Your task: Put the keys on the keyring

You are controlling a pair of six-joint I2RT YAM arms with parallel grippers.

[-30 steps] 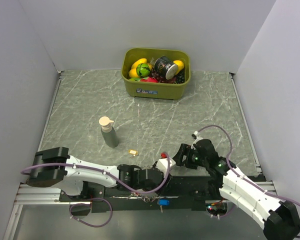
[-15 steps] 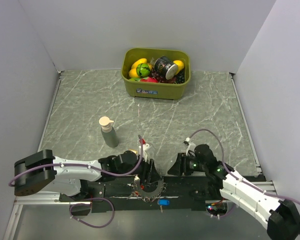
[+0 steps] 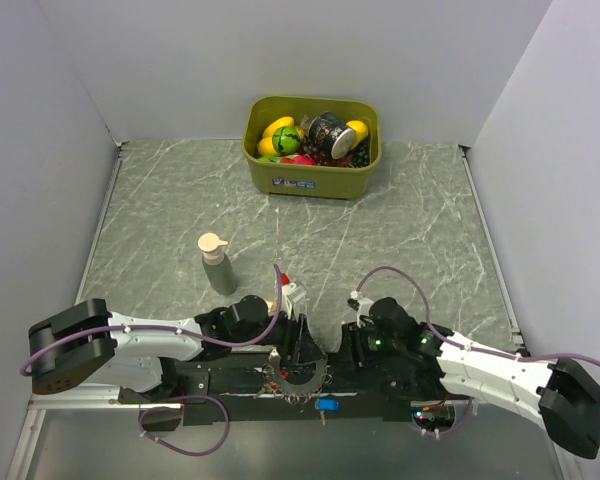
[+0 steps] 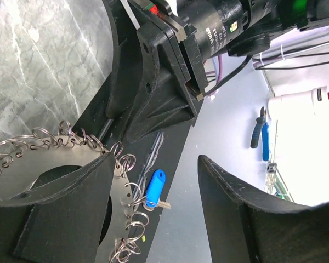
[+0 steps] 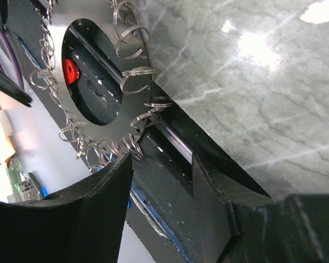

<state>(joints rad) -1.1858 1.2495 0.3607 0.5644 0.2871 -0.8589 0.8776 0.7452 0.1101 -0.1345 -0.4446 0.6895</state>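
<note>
Both arms are folded in low over the black base plate (image 3: 380, 385) at the near edge of the table (image 3: 410, 230), and the keyring (image 3: 318, 380) lies right there between them. It's a flat silvery loop with a big hole in the middle and lots of small wire rings (image 5: 137, 72) around the edge.

The left gripper (image 3: 300, 350) is right over it with its fingers spread and nothing pinched between them. In its own camera one finger (image 4: 60, 203) overlaps the loop, but I honestly can't tell if it's touching.

The right gripper (image 3: 348, 350) sits just beside the loop on the other side. Its fingers are apart too, with only base plate in the gap. The closest wire rings come up almost to one fingertip (image 5: 118, 175).

The blue key (image 4: 155, 185) lies just off the near side of the loop and doesn't look hooked onto any of the small rings. Something red (image 5: 70, 71) shows through the hole, but I can't tell what it is.

Further back, well away from all this, a pump bottle (image 3: 217, 262) stands on the table, and an olive bin (image 3: 312, 178) of toy fruit sits by the far wall.
</note>
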